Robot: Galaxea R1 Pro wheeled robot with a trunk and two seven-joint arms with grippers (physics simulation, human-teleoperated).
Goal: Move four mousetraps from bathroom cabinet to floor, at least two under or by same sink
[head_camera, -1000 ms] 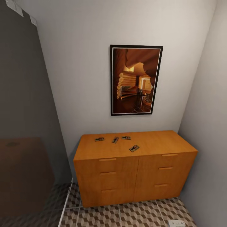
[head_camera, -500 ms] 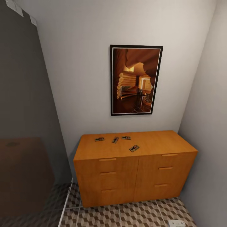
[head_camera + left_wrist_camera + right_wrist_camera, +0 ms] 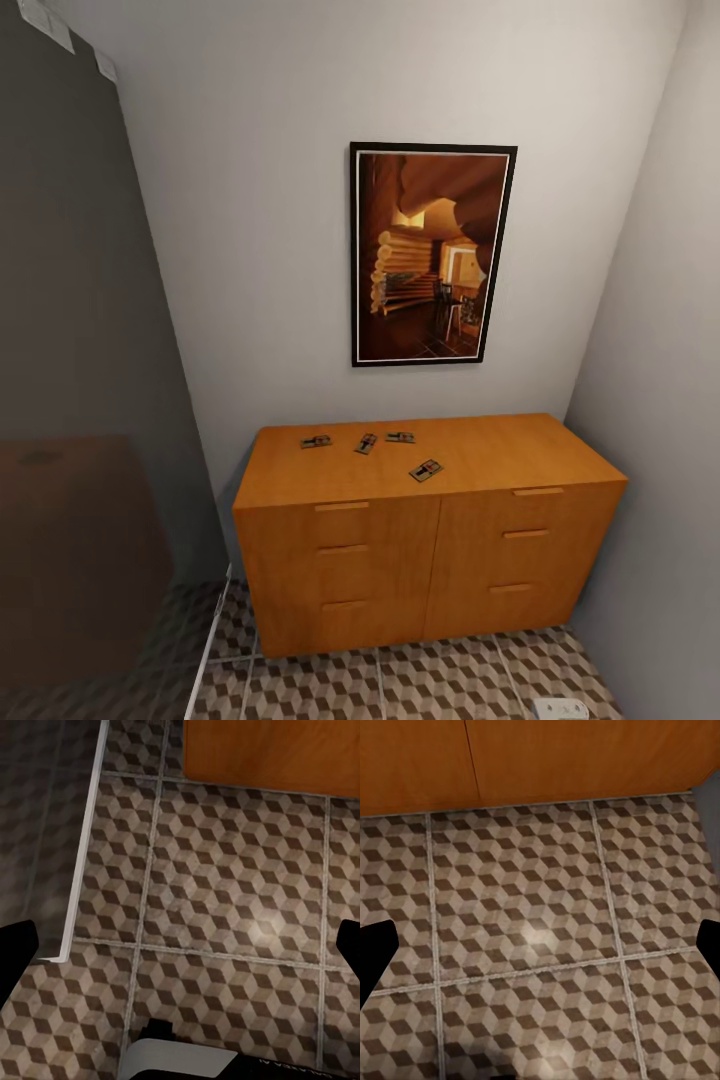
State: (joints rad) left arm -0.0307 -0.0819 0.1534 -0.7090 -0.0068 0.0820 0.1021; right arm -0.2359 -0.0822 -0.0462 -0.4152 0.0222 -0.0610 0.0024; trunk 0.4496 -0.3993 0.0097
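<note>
- Where the orange-brown wooden cabinet (image 3: 425, 530) stands against the pale wall, the bathroom floor of brown-and-beige cube-pattern tiles (image 3: 400, 685) spreads out in front of its drawer fronts.
- Above the cabinet hangs a black-framed picture of a warm wooden interior (image 3: 432, 253).
- On the cabinet's flat top lie the four tiny dark-brown mousetraps: three in a loose row near the back left (image 3: 316, 441) (image 3: 366, 444) (image 3: 400, 437), one (image 3: 426, 470) apart, nearer the front edge.
- Facing the floor before the cabinet, the left gripper (image 3: 184, 945) has its dark fingertips (image 3: 15, 945) spread wide, holding nothing.
- Likewise the right gripper (image 3: 540, 945) hangs over the tiles at the cabinet's base, fingertips (image 3: 375, 949) wide apart and empty.
</note>
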